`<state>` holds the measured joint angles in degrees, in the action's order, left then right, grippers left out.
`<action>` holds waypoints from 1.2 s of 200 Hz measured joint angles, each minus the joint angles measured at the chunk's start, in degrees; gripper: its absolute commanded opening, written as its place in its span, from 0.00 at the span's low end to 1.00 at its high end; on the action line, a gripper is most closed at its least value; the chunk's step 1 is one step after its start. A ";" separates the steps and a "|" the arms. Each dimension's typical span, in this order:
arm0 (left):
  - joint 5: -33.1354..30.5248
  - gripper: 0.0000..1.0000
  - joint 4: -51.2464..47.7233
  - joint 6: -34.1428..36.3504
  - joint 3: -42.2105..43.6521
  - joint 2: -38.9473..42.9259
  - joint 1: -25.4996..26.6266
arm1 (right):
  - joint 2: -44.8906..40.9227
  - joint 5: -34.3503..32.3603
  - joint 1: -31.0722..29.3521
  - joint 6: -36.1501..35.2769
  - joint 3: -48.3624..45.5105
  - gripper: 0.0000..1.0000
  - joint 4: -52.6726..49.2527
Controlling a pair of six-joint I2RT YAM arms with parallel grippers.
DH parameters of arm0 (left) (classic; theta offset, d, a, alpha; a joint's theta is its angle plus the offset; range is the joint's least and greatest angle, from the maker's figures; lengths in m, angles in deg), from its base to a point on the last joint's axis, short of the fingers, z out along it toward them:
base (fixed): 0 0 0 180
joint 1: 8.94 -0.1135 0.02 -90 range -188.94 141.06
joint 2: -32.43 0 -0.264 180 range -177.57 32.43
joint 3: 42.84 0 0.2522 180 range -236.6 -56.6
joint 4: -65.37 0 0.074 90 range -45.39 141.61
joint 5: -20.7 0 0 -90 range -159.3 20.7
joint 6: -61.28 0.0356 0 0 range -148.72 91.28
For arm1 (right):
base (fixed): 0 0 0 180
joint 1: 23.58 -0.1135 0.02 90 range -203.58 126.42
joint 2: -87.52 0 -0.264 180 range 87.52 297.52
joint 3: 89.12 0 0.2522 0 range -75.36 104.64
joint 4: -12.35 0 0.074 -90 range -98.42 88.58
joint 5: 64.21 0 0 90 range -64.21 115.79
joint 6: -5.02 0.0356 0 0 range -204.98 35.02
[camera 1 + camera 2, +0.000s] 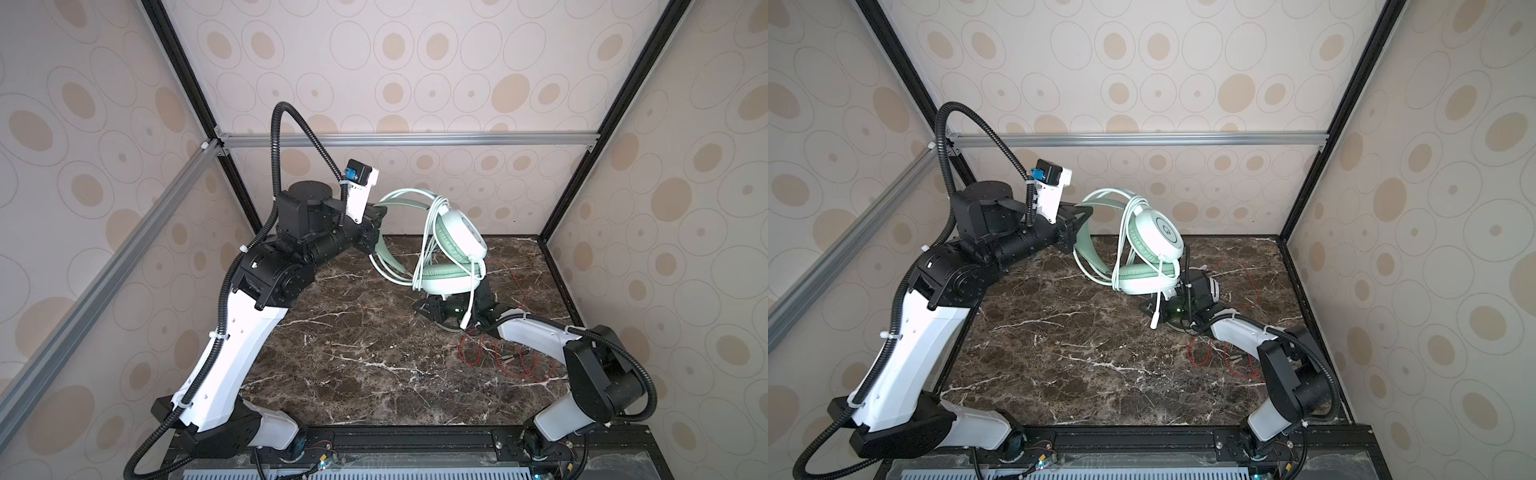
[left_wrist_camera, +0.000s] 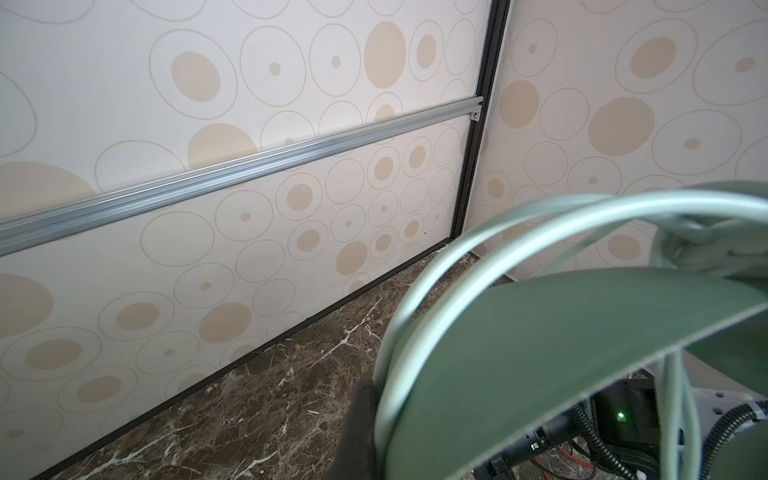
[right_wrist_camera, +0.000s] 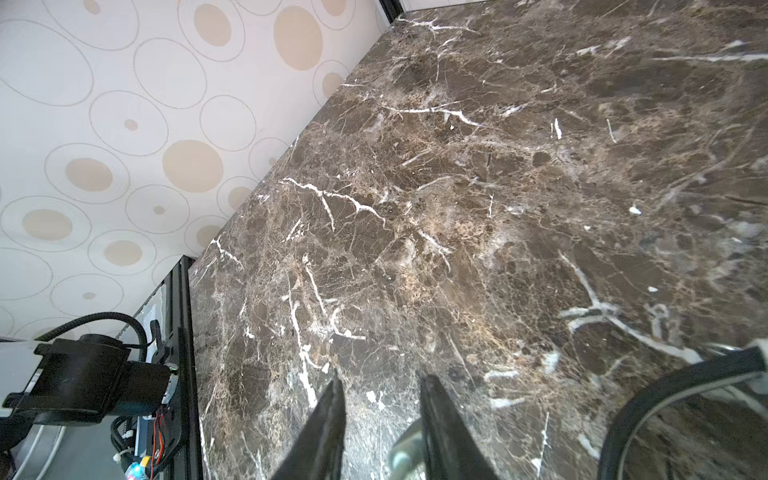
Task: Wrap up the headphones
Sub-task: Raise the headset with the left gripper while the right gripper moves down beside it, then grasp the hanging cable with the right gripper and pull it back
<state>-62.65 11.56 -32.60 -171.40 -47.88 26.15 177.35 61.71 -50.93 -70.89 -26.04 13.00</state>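
Observation:
The mint-green headphones [image 1: 453,245] [image 1: 1152,249] hang above the marble table, their pale cable looped several times round the ear cups. My left gripper [image 1: 376,228] [image 1: 1077,226] is shut on their headband [image 2: 540,353], with one dark finger [image 2: 361,415] showing beside it. The cable's plug end [image 1: 466,320] [image 1: 1155,320] dangles below the cups. Under them, low over the table, my right gripper [image 3: 381,378] [image 1: 432,309] is open, the pale plug [image 3: 405,453] close to one finger. The other headphones are mostly hidden under the right arm: a dark-and-grey headband arc [image 3: 673,395] and a thin red cable [image 1: 511,357] [image 1: 1237,361] show.
Brown marble table [image 1: 353,353] [image 1: 1067,353] inside patterned walls with a black corner post [image 1: 582,178] and an aluminium rail [image 1: 407,139]. The red cable sprawls in loops over the table's right side, beneath the right forearm.

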 measured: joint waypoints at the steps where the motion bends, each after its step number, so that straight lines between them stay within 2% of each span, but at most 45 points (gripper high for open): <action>1: 0.00 0.00 0.00 0.00 0.00 0.00 0.00 | 0.02 -0.02 0.00 0.00 -0.02 0.24 0.02; 10: 0.00 0.00 0.00 -0.09 0.00 0.00 0.00 | 0.22 -0.02 0.00 -0.28 -0.17 0.15 0.28; 34: 0.07 0.00 -0.02 -0.44 0.00 0.00 0.00 | 0.50 0.11 0.00 0.42 -0.50 0.00 0.66; 75: -2.40 0.00 -0.24 -2.67 0.00 0.00 -0.02 | 0.39 -1.05 -0.17 0.09 -1.20 0.00 1.01; 117: -9.07 0.00 0.20 -9.35 1.05 0.09 -0.09 | -1.79 -4.92 -2.25 -0.04 -2.64 0.00 0.63; 181: -19.89 0.00 -0.55 -12.63 -0.33 -1.68 -1.09 | -7.67 -13.66 -10.05 -0.35 -5.22 0.00 -2.71; 240: -21.40 0.00 0.09 -12.68 -0.46 -4.94 -4.98 | -15.19 -21.18 -17.22 -1.60 -6.86 0.00 -9.44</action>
<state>-84.05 11.65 -45.27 -171.86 -52.82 21.17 162.15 40.53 -68.16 -72.49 -32.90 3.56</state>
